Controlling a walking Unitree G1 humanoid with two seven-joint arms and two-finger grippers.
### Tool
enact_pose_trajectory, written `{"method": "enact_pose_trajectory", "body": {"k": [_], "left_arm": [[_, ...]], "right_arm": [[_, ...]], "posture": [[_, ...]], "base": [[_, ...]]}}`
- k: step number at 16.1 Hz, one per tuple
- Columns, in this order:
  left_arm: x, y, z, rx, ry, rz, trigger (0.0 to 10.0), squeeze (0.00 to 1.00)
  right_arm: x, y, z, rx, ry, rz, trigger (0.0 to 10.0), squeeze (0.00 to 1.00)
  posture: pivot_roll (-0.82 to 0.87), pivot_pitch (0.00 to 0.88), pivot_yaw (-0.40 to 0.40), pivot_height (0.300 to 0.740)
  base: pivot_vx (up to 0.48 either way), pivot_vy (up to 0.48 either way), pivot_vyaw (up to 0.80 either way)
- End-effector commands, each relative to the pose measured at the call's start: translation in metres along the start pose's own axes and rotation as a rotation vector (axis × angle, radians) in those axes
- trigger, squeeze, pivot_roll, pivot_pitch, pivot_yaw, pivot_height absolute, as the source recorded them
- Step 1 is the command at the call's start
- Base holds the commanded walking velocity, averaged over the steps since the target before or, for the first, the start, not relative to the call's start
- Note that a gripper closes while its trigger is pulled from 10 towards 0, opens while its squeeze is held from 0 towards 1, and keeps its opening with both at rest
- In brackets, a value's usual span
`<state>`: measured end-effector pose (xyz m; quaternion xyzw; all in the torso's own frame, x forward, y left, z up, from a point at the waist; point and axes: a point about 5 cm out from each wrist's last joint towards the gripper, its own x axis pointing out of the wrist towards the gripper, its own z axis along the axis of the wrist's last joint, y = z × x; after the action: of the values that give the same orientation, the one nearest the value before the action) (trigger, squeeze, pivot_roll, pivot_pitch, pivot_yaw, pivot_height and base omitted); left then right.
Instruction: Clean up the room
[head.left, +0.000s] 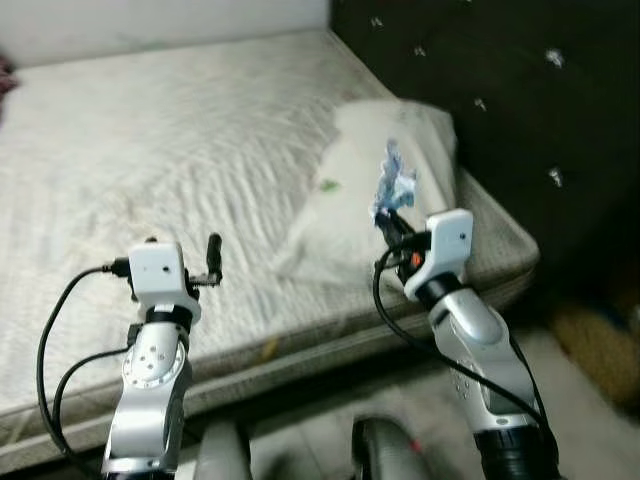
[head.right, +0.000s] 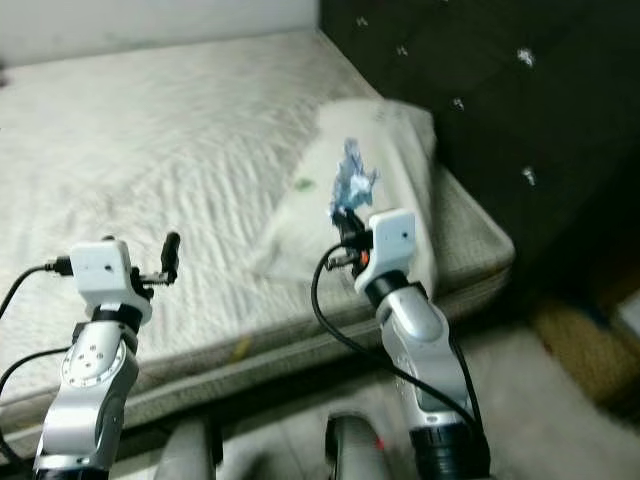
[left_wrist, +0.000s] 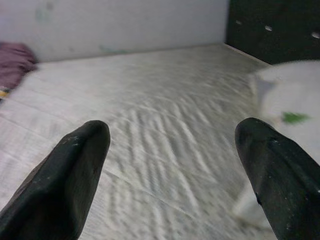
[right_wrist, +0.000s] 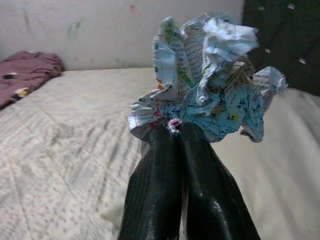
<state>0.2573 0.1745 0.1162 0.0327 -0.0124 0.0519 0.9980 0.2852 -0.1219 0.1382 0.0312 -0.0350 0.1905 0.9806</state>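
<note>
Crumpled printed paper (right_wrist: 210, 85) in right pincer (right_wrist: 175, 131)

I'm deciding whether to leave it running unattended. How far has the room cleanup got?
Done: the crumpled paper is off the bed, pinched in the right gripper above the pillow. In hand: carrying it; no bin is in view. The left gripper hangs open over the mattress. Left: a small green scrap on the pillow and a purple cloth at the bed's far edge.
</note>
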Motion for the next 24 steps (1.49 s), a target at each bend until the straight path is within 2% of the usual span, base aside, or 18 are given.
{"method": "enact_pose_trajectory", "body": {"k": [1,3,8,11,13,17,20,24], "left_arm": [[0.001,0.006,0.0,0.031,-0.009,0.026,10.0,0.0],[0.003,0.011,0.0,0.044,-0.015,0.05,10.0,0.0],[0.005,0.008,0.001,0.001,-0.006,0.043,10.0,0.0],[0.01,0.007,0.008,0.07,-0.064,0.028,10.0,0.0],[0.011,0.005,0.008,0.052,-0.057,0.031,10.0,0.0],[0.009,0.003,0.006,0.031,-0.05,0.031,10.0,0.0],[0.01,0.003,0.004,0.006,-0.042,0.033,10.0,0.0],[0.01,0.001,0.005,-0.002,-0.04,0.013,10.0,0.0]], "right_arm": [[0.001,-0.002,0.002,0.001,-0.006,0.007,10.0,0.0],[0.002,-0.004,0.001,-0.004,0.0,0.006,10.0,0.0],[0.005,-0.004,0.0,-0.007,-0.001,0.001,10.0,0.0],[0.012,-0.008,0.004,-0.018,-0.017,-0.015,10.0,0.0],[0.014,-0.016,0.004,-0.025,-0.014,-0.051,10.0,0.0],[0.013,-0.018,-0.001,-0.025,0.014,-0.074,10.0,0.0],[0.013,-0.015,-0.006,-0.017,0.032,-0.073,10.0,0.0],[0.013,-0.017,-0.007,-0.031,0.04,-0.074,10.0,0.0]], "posture": [[-0.02,0.0,-0.026,0.732],[-0.02,0.0,-0.035,0.74],[-0.02,0.0,-0.014,0.74],[-0.03,0.0,-0.007,0.74],[-0.03,0.0,-0.01,0.74],[-0.03,0.0,-0.018,0.74],[-0.03,0.0,-0.023,0.74],[-0.03,0.0,-0.031,0.74]], "base": [[0.0,0.0,0.0],[0.0,0.0,0.0],[0.0,0.0,0.0],[0.0,0.0,0.0],[0.0,0.0,0.0],[0.0,0.0,0.0],[0.0,0.48,0.0],[0.0,0.48,-0.6]]}}
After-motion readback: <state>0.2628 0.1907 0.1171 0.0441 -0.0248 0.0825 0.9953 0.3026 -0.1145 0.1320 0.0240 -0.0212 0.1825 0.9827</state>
